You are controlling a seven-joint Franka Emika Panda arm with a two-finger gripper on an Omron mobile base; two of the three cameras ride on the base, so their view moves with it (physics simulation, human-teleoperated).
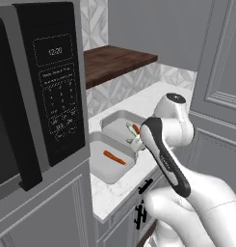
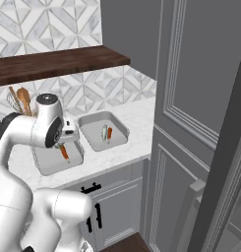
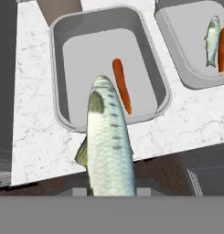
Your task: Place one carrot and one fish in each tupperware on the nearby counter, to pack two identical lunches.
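On white counter (image 3: 31, 132), two grey tupperware (image 3: 58, 114)

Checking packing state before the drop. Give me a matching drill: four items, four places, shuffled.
Items:
1. held fish
2. near tupperware
3. far tupperware
4. wooden shelf

Places or states:
A. holds one carrot and one fish
B. on the wall above the counter
C. in the fingers, above the counter edge
D. holds a carrot alone

Pairs: 1-C, 2-D, 3-A, 4-B
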